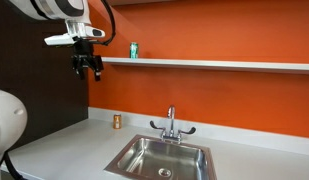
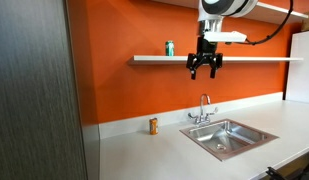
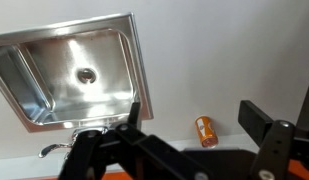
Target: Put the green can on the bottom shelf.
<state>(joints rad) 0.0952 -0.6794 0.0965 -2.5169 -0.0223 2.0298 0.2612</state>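
The green can (image 1: 134, 49) is standing upright on the long pale wall shelf (image 1: 224, 65), close to one end, against the orange wall. The gripper (image 1: 89, 68) is hanging near it without touching, fingers spread and grasping nothing. Below, a small copper can (image 1: 118, 121) is sitting on the grey countertop (image 1: 64, 140) beside the steel sink (image 1: 159, 158).

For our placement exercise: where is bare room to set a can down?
The shelf is bare along its stretch above the sink, past the green can. The countertop is bare around the copper can. Crowded only at the faucet.
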